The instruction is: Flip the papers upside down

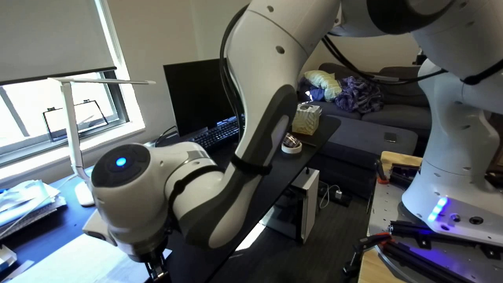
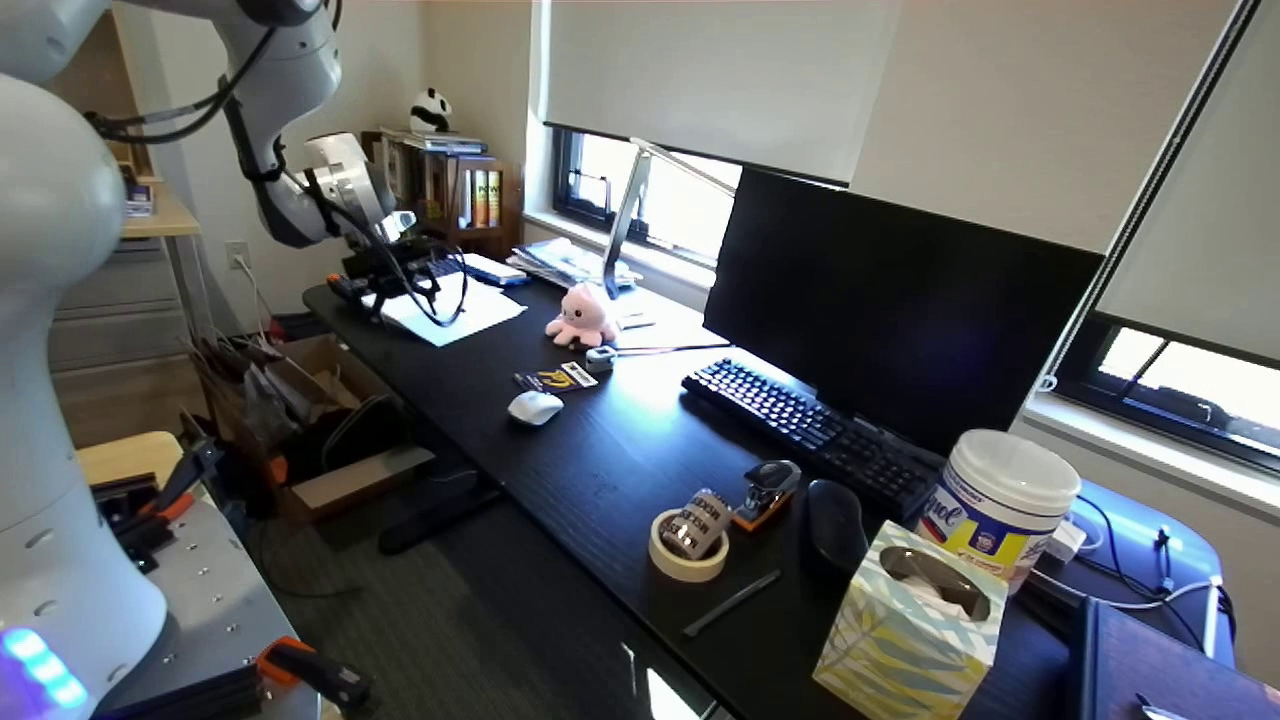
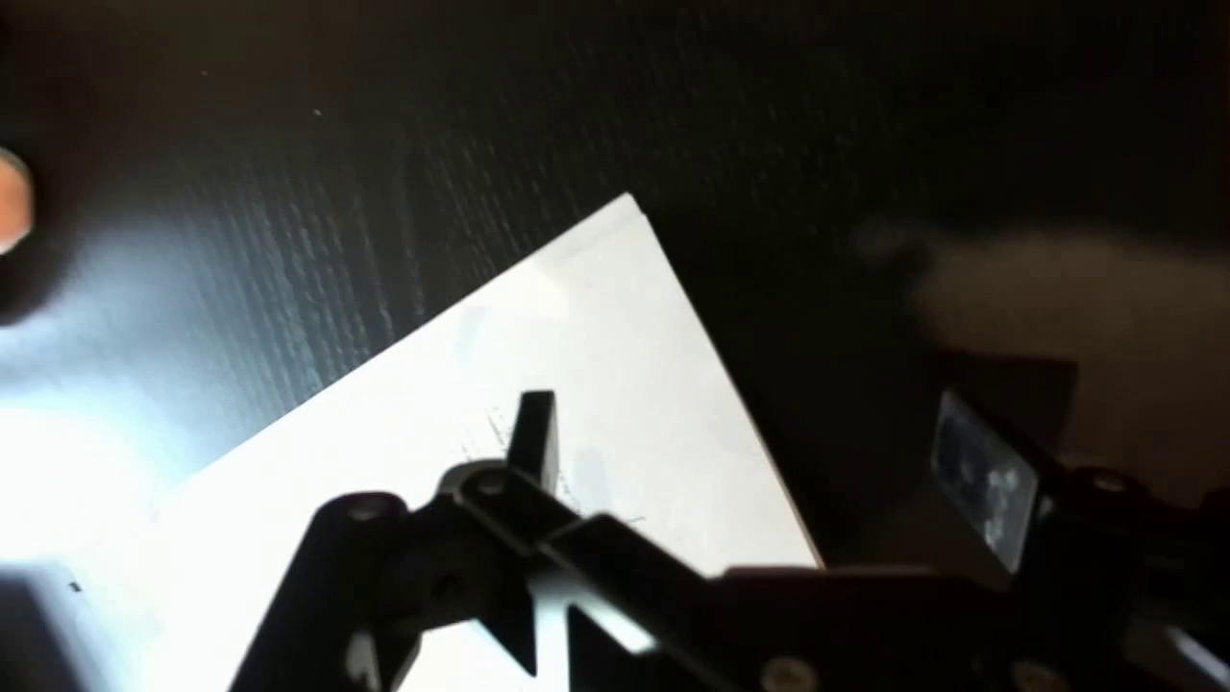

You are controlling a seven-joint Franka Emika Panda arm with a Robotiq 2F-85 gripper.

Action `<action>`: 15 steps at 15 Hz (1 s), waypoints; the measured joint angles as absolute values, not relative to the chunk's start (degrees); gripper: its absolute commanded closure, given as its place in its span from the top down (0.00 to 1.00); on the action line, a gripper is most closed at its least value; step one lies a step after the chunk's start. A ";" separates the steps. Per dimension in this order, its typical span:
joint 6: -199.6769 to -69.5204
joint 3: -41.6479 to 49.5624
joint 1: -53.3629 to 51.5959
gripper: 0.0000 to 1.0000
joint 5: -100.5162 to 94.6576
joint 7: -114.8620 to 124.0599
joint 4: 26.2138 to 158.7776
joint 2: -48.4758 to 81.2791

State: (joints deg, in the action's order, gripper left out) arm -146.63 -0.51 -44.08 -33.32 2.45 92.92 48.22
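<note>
The papers (image 3: 596,336) are a thin flat stack of white sheets with faint print, lying on the dark desk. Their corner and one long edge show in the wrist view; they also show in both exterior views (image 1: 86,261) (image 2: 470,318). My gripper (image 3: 764,452) is open and empty in the wrist view. One finger is over the papers; the other is out past their edge, over a dark area. Height above the sheets is hard to tell. The gripper also shows at the bottom of an exterior view (image 1: 157,271), its tips partly cut off.
The desk (image 2: 450,400) has a front edge close to the papers. A pink plush toy (image 2: 582,318) sits beside them, with a white mouse (image 2: 535,407) nearby. A lamp (image 1: 68,129) and a cluttered pile (image 1: 29,200) stand toward the window. A cardboard box (image 2: 330,400) is below the desk.
</note>
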 measured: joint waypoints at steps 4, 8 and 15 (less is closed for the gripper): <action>-146.64 8.01 -52.09 1.00 -41.53 15.30 90.62 51.76; -146.64 11.43 -55.60 0.81 -46.44 25.36 88.35 54.72; -146.80 12.72 -56.73 0.26 -53.04 32.90 86.07 56.38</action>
